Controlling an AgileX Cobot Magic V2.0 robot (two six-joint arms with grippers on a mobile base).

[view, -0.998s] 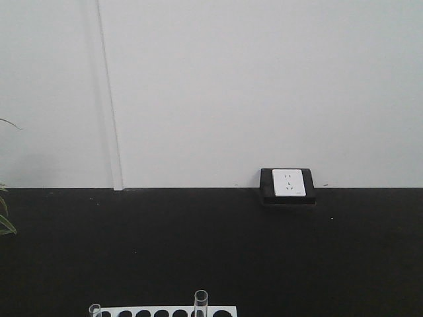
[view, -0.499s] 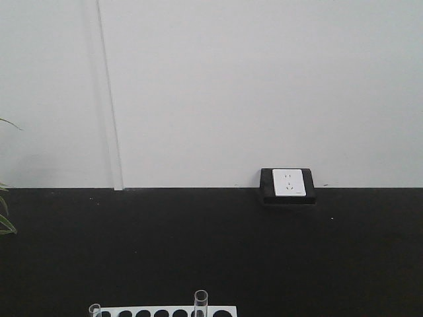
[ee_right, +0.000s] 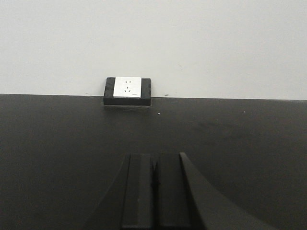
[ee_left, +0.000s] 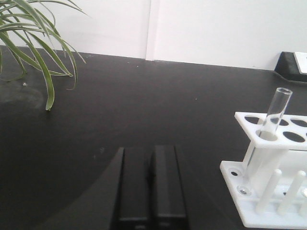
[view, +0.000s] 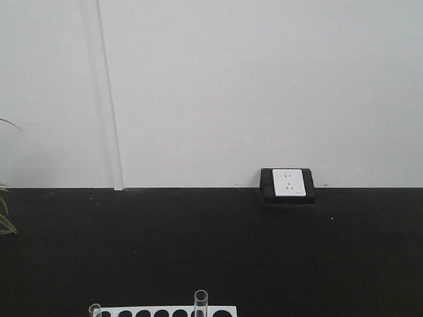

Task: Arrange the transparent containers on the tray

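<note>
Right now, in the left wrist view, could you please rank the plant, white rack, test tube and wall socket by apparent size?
1. plant and white rack, about alike, both cropped
2. test tube
3. wall socket, far off and cropped, so true size is unsure

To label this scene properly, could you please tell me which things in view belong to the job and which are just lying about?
Job: test tubes; white rack holding them.
Lying about: plant; wall socket.

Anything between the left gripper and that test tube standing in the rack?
In the left wrist view, only bare black tabletop separates the left gripper from the white rack holding the test tube.
</note>
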